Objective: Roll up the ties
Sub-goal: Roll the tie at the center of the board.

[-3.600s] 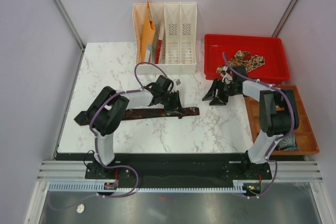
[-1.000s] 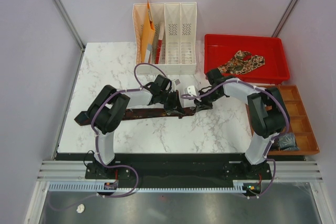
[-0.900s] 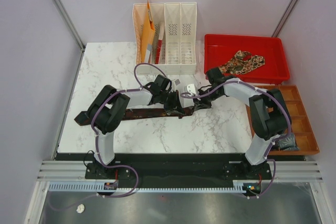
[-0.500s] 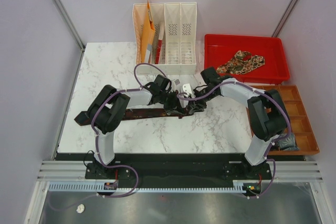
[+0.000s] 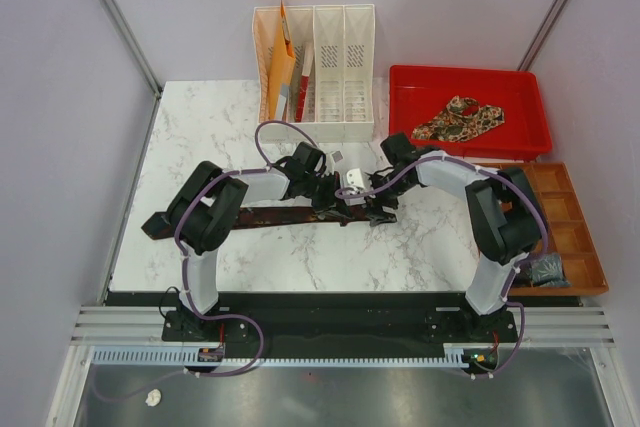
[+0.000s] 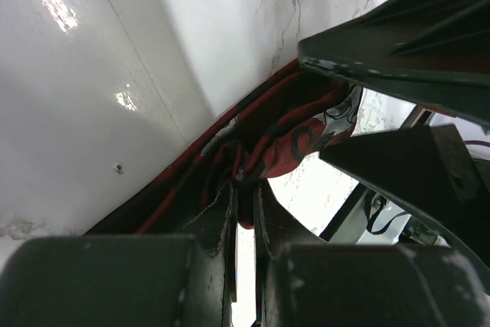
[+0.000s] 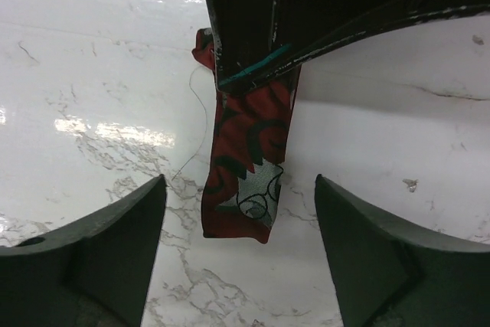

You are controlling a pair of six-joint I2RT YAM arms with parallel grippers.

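The maroon tie lies flat along the table, its right end pinched in the closed left gripper, while the right gripper, jaws spread wide, straddles that end and holds nothing; the paisley tie is in the tray.

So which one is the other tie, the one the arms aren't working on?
Look past the white marble table to the shallow red plastic tray at the far right, beside the white file rack. The tan-and-brown paisley fabric tie lies alone inside it. Unlike the dark maroon tie stretched flat on the table, it is pale, patterned and bunched up.
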